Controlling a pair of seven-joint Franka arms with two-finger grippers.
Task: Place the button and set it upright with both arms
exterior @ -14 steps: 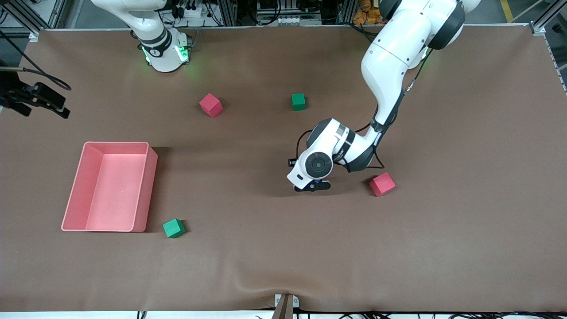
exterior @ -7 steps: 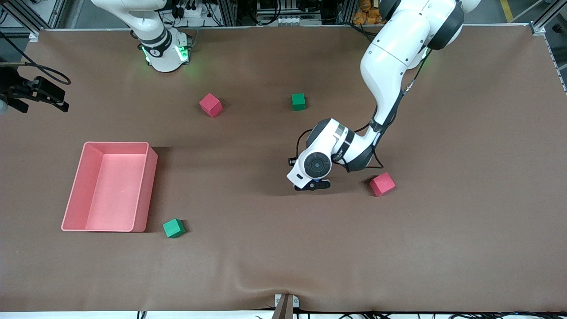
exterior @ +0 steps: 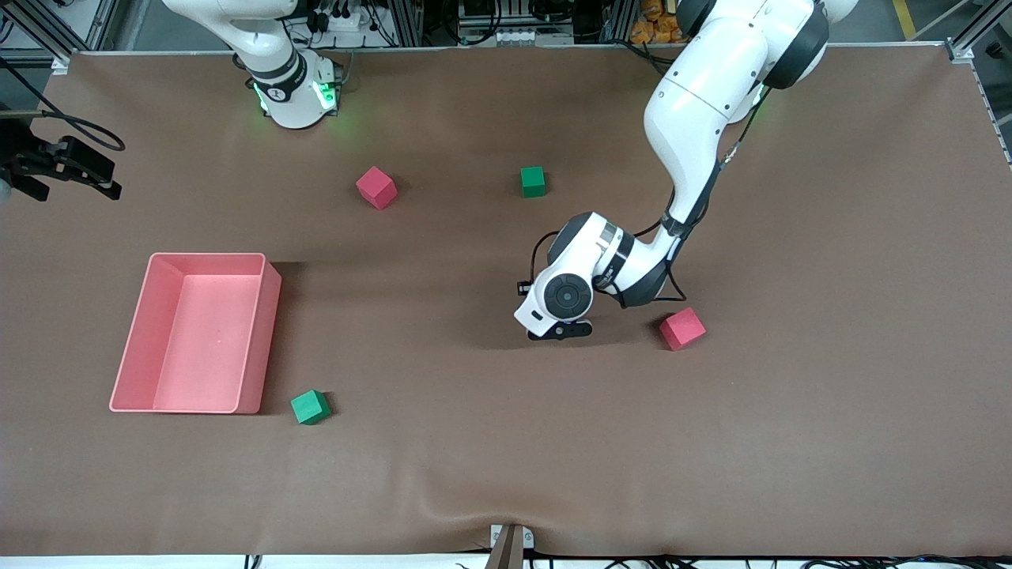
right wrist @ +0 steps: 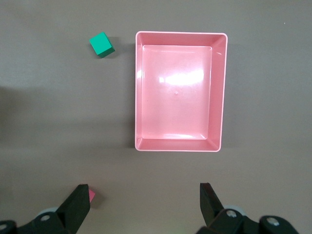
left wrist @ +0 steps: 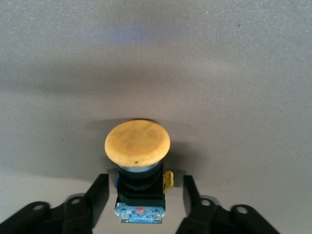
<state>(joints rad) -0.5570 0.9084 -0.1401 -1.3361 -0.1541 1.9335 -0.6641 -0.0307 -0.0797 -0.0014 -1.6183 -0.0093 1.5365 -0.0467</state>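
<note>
**A:** Where is the button (left wrist: 138, 143)?

**B:** On the desk (exterior: 791, 435), about mid-span, directly under the left wrist. The front view hides it; only the left wrist view shows it. The closest neighbour is a red cube (exterior: 682, 328), near it toward the left arm's end of the desk and not touching.

**A:** Left end effector (left wrist: 144, 180)?

**B:** Low over the desk, straddling the button. The fingers (left wrist: 97, 187) stand apart, one on each side of the black body (left wrist: 140, 195), with a sliver of desk visible on both sides. No contact yet, as far as I can tell.

**A:** Pose of the part?

**B:** It looks to be lying over, not upright. The long axis runs straight out from between the fingers, with the labelled base end toward the wrist and the yellow cap (left wrist: 138, 139) ahead of the fingertips. So the jaws sit across the short width of the body, square to that axis.

**A:** Right end effector (right wrist: 143, 190)?

**B:** Waiting high up by the pink bin (right wrist: 222, 97), fingers wide apart and holding nothing. It is well apart from the button.

**A:** Judgement?

**B:** The left arm is the nearer by a wide margin. The pinch should land on the body, not the cap, or the part may pivot out.
</note>
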